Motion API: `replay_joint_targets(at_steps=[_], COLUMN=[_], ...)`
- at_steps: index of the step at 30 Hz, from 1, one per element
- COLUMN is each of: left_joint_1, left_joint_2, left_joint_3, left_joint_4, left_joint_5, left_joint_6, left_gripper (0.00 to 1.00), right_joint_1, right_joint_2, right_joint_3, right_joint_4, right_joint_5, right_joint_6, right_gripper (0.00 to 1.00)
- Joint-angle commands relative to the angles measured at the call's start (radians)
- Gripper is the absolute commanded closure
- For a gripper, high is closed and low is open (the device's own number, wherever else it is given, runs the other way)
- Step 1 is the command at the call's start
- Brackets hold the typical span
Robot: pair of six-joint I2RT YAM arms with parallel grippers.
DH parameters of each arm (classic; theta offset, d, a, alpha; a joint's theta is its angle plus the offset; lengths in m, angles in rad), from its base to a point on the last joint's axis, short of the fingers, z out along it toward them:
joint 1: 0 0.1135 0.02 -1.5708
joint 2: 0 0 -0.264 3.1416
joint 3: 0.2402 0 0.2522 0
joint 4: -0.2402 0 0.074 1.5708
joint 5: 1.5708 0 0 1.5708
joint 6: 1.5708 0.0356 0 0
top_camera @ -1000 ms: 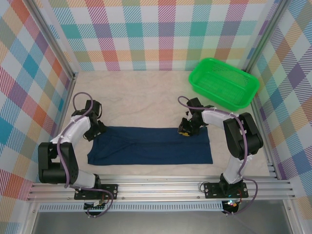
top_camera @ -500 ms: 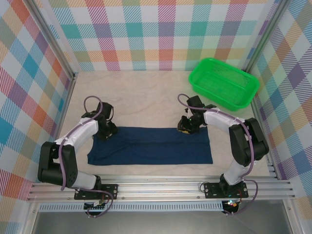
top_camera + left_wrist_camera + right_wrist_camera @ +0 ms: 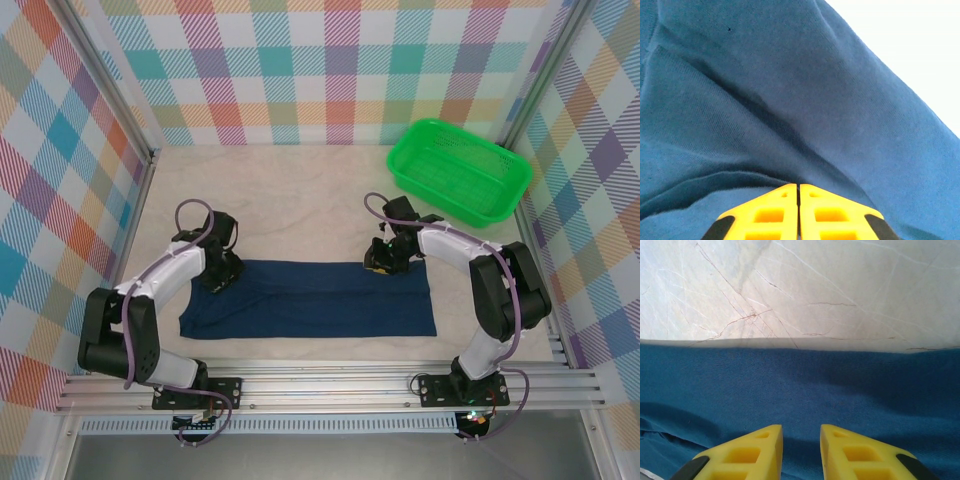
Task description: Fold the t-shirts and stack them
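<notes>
Above the far-left part of the dark navy blue cotton t-shirt [image 3: 310, 298], flat on the pale surface [image 3: 300, 205], left hand [image 3: 798, 192] is pressed together; thin bite may slip. Right hand [image 3: 801, 432], slightly spread over the far-right edge, could miss fabric, skewing the fold.

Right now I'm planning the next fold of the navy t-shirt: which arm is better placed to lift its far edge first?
Probably the right. The left hand is shut on nothing, over the t-shirt near its far left corner; the right hand is over the far edge with a gap between its fingers.
</notes>
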Motion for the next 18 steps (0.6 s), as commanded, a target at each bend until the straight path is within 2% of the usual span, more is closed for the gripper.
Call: replay_joint_targets(at_steps=[1,10,18], left_joint_1=[-0.035,-0.130,-0.234], left_joint_2=[-0.048,-0.136,-0.179], left_joint_3=[-0.001,-0.071,-0.162], left_joint_4=[-0.068,-0.150,-0.111], left_joint_5=[-0.003,0.062,0.123], left_joint_6=[-0.021,-0.133,-0.252], left_gripper=[0.95,0.96,0.94], right_joint_1=[0.002,0.002,0.003], right_joint_2=[-0.010,-0.004,-0.003], right_joint_3=[0.007,0.015,0.004], right_joint_4=[-0.017,-0.024,-0.014], right_joint_5=[-0.001,0.000,-0.003], right_joint_6=[-0.010,-0.017,-0.010], right_gripper=[0.74,0.74,0.74])
